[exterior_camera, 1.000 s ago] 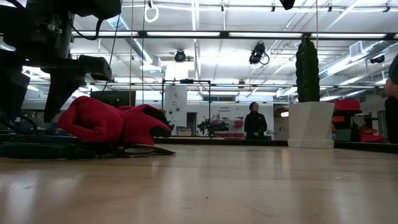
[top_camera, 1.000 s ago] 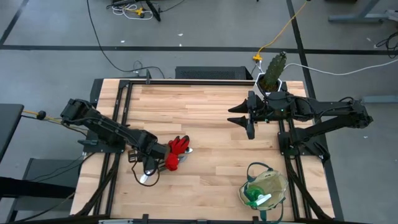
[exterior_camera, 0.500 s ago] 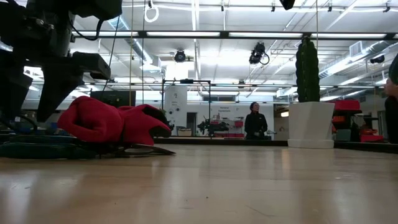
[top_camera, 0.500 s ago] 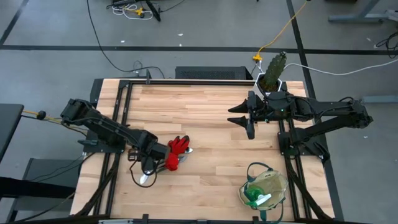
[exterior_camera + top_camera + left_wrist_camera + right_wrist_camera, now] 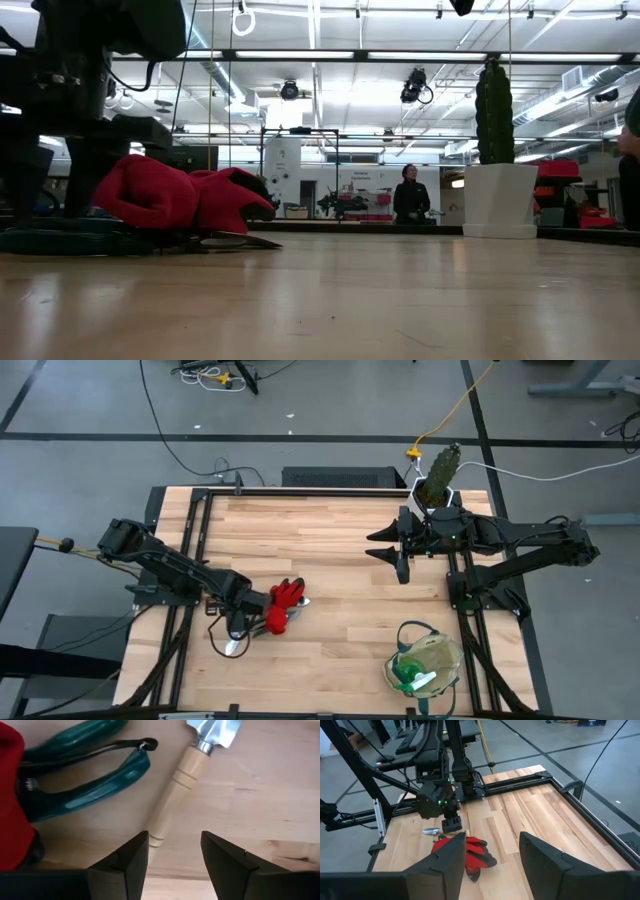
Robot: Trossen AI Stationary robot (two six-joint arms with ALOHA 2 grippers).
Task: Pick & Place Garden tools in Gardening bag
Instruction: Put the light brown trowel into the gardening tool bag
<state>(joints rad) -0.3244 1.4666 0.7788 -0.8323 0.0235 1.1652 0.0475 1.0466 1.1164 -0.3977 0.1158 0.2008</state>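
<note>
The wooden-handled trowel [image 5: 175,795] lies flat on the table, its metal blade [image 5: 232,648] toward the near edge. The teal-handled pruners [image 5: 85,775] lie beside it, partly under the red-and-black gloves [image 5: 283,606]. My left gripper [image 5: 172,855] is open and points down, low over the free end of the trowel's handle, one finger on either side, touching nothing. It also shows in the low view [image 5: 55,190], left of the gloves [image 5: 180,195]. The beige gardening bag [image 5: 425,665] stands at the near right with the green-and-white spray bottle [image 5: 408,678] inside. My right gripper [image 5: 380,546] is open and empty above the table's far right.
The green cactus in its white pot [image 5: 438,478] stands at the far right edge, behind my right arm; it also shows in the low view [image 5: 498,195]. Bare wood [image 5: 330,620] lies between the gloves and the bag. A person [image 5: 410,195] stands far off in the room.
My left gripper has come down toward the trowel's handle beside the gloves, its fingers now standing nearly upright close to the table. The tools and the bag have stayed where they were.
</note>
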